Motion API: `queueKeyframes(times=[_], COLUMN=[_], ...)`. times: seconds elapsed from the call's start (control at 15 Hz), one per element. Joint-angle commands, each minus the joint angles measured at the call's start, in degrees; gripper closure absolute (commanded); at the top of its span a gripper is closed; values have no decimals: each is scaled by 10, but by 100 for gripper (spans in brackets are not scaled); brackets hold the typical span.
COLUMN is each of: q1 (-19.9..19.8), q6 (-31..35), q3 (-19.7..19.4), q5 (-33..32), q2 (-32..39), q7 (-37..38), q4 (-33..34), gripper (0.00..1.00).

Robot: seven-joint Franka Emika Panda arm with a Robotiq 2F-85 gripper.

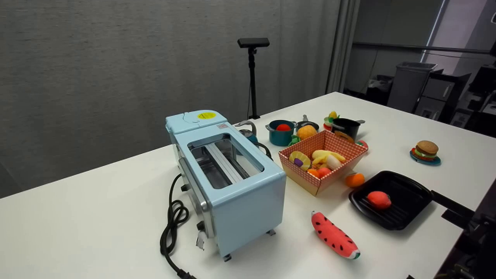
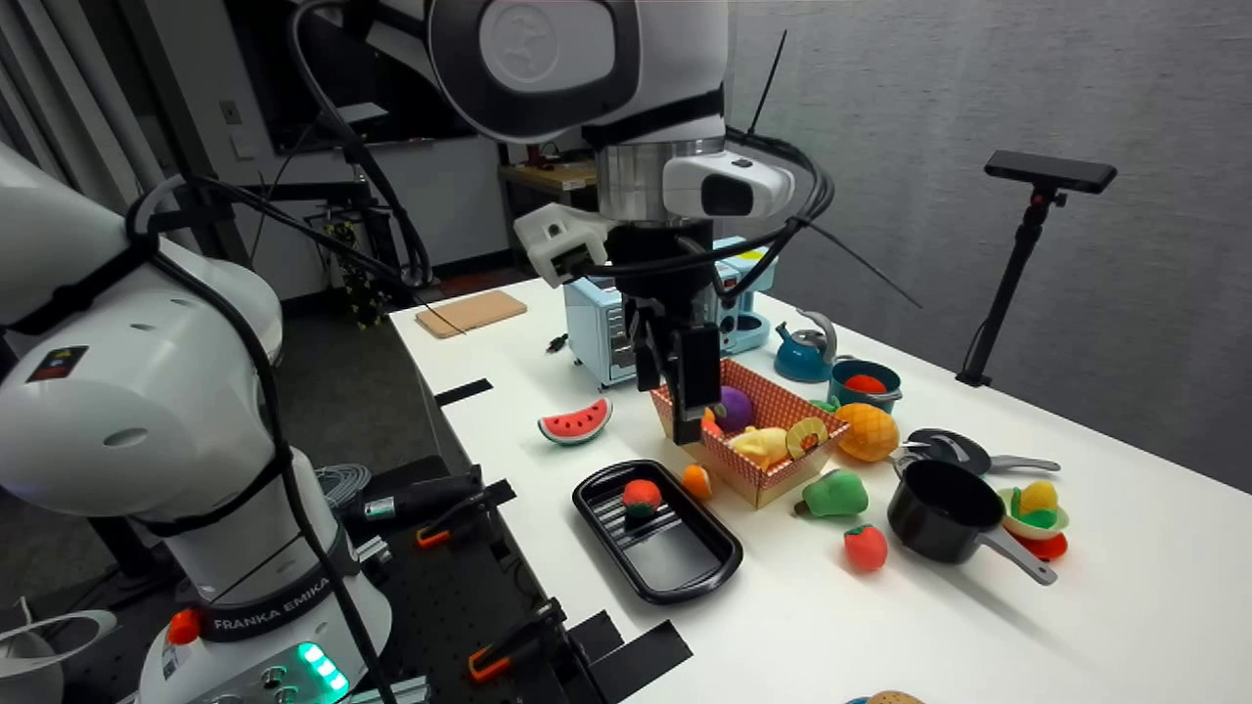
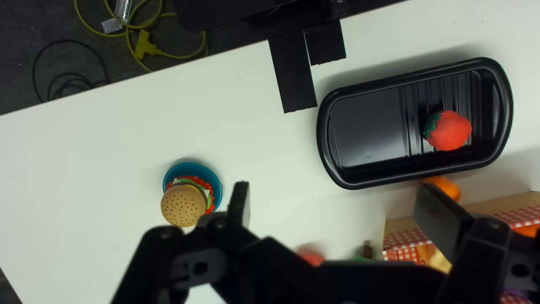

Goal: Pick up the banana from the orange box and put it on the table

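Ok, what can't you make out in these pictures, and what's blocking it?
Pale-yellow piece, wrist view: partly covered by the tool; can't tell if it's the banana seen in an exterior view.
Orange box, wrist view: cut off by the right edge.
Burger, an exterior view: mostly below the bottom edge.
Kettle, an exterior view: partly behind the toaster oven.

The Franka Emika Panda arm [image 2: 137, 411] was cased in white shells [image 2: 675, 49], strapped with black bands [image 2: 93, 281] and looped by black cables [image 2: 822, 186]. At near left in an exterior view, FRANKA EMIKA was lettered on the dark base ring [image 2: 272, 614], above green lights [image 2: 323, 667]. A silver collar [image 2: 631, 181] was fitted over the black Robotiq gripper [image 3: 341, 211], whose fingers [image 3: 485, 249] were tipped with blocky pads [image 3: 441, 221].
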Motion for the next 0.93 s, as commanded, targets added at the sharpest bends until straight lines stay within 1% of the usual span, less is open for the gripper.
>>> queueKeyframes(times=[0.0,0.13,0.4,0.87], q1=[1,6,4,7], q6=[1,8,44,84], q3=[-1,-8,-2,6], q5=[0,5,-7,-5], q2=[0,-1,-1,47], q7=[-4,-21,-21,-13], q4=[0,-2,-6,26], gripper=[0,0,0,0])
